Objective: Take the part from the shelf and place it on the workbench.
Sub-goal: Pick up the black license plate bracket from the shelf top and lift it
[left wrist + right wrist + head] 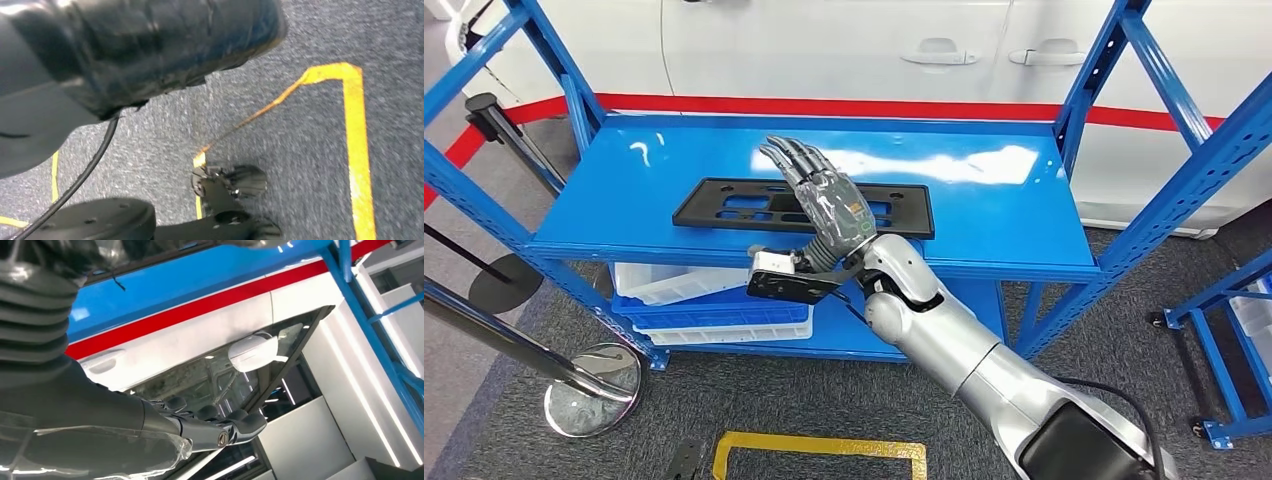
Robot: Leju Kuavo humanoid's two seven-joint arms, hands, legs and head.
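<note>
Black flat part [804, 206] lies on the blue shelf [984, 215] top in the head view; right hand [816, 195] hovers over its middle, fingers straight, holding nothing. Right wrist view adds a white car [200, 335] with its mirror [253, 351] behind the shelf – the part's edge shows at the top. Left wrist view shows carpet with yellow tape [356, 145]. White and blue bins [704, 300] sit on the lower level. Part is a long slotted frame.

Our right hand [817, 195] covers the middle of the black part [724, 207], so we cannot tell whether the two touch. The picture's edges cut off the shelf [984, 200] posts and the white car [844, 50].
</note>
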